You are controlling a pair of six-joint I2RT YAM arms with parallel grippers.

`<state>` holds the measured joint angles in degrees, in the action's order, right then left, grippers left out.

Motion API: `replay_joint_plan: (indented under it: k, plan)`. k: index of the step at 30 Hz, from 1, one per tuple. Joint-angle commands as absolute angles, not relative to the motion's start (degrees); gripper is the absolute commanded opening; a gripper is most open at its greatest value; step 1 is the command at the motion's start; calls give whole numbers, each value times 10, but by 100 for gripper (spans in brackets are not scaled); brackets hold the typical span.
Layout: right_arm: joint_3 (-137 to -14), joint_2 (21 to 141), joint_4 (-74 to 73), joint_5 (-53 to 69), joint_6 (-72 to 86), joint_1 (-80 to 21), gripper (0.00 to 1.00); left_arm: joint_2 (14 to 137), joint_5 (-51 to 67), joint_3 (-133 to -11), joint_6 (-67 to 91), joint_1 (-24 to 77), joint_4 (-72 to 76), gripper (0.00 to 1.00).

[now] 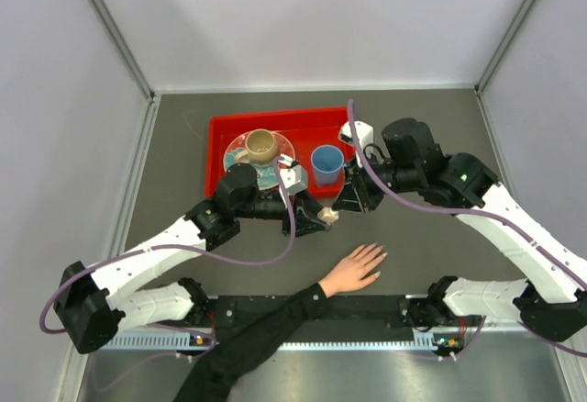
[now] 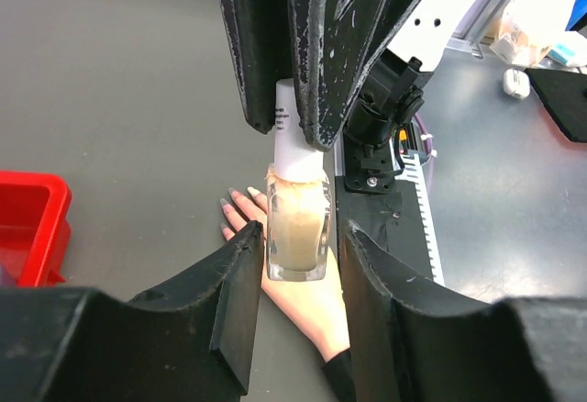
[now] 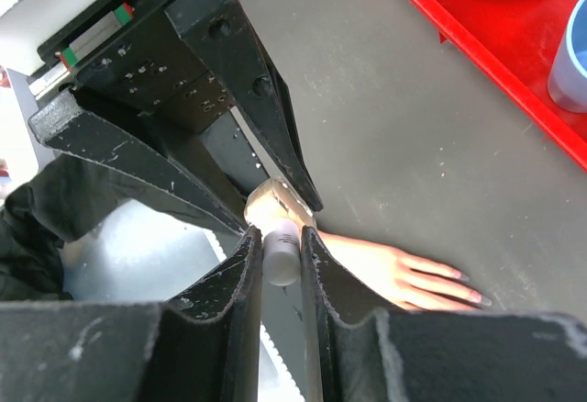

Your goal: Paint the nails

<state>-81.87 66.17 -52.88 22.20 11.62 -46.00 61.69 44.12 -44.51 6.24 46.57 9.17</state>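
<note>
With the right jaws clamped on the white cap point(image 3: 280, 248) and the left jaws part-open astride the polish bottle point(image 2: 296, 237), we close squarely on the glass before twisting, near the nails point(image 2: 253, 192) spread on the desk point(image 2: 110, 99).

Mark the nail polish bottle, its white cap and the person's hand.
nail polish bottle point(image 2: 296, 237): left wrist view, middle of the glass body.
white cap point(image 3: 282, 251): right wrist view, its rounded end.
hand point(image 1: 351, 273): top external view, back of the hand.
</note>
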Motion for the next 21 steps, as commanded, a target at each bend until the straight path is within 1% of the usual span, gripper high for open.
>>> replay_joint_plan:
  k: [1, 3, 8, 12, 21]
  plan:
    - [-842, 668, -499, 230, 135, -461, 0, 611, 441, -455, 60, 468, 121, 44]
    - [-843, 671, -503, 229, 137, -461, 0, 607, 439, -456, 61, 468, 121, 45]
    - [-857, 681, -525, 225, 130, -463, 0, 610, 442, -465, 57, 468, 104, 45]
    - [-893, 703, -562, 179, 109, -483, 0, 625, 451, -482, 47, 470, 73, 45]
    - [-916, 714, -587, 155, 103, -501, 0, 628, 448, -482, 49, 471, 75, 38]
